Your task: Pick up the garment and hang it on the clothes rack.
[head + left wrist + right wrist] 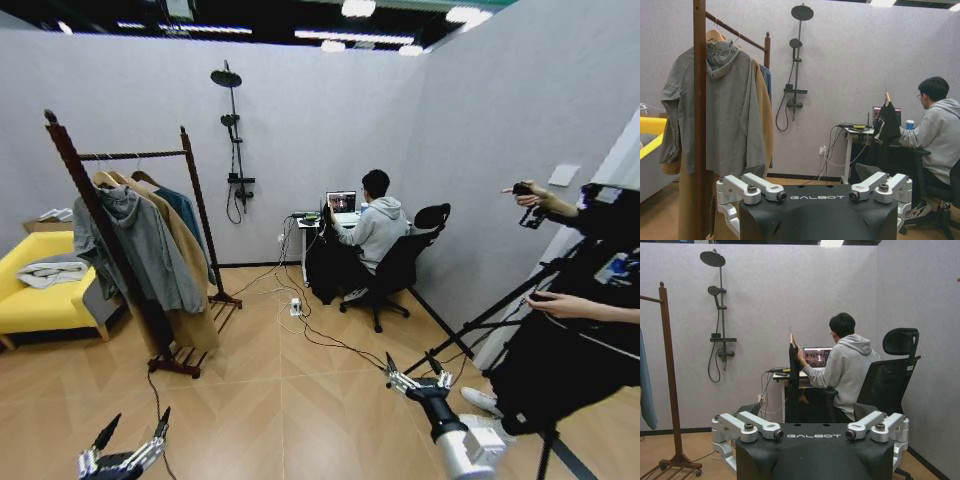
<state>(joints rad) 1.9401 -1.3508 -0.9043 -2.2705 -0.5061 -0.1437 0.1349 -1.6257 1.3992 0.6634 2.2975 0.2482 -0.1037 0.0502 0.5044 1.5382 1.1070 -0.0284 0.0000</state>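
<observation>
Head view: left gripper (132, 430) low at the near left, over bare floor, fingers spread, nothing held. Right gripper (416, 369) low at the near right, fingers also spread, nothing held. Clothes rack (128, 240) stands left of centre on the wood floor; grey hoodie (135, 245), a tan coat and a teal shirt hang on its bar. Yellow sofa (40, 300) beside the rack, far left. Desk (312, 222) at the back wall, seated person beside it. Garment (324, 262) shows as a dark shape at the desk's front edge, well apart from both grippers and from the rack.

Left wrist view: left gripper (816, 192) released, fingers wide. Rack post (699, 120) close by, hoodie just behind it. Garment (887, 124) black, on a pale hanger, hook up, at the desk corner, touching the desk edge. Shower fitting (796, 65) on the wall btwn rack and desk.

Right wrist view: right gripper (813, 432) released. Garment (793, 367) seen edge-on at the desk's front; the person's hand is at the hanger. Rack's far post (669, 375) well apart from it.
</observation>
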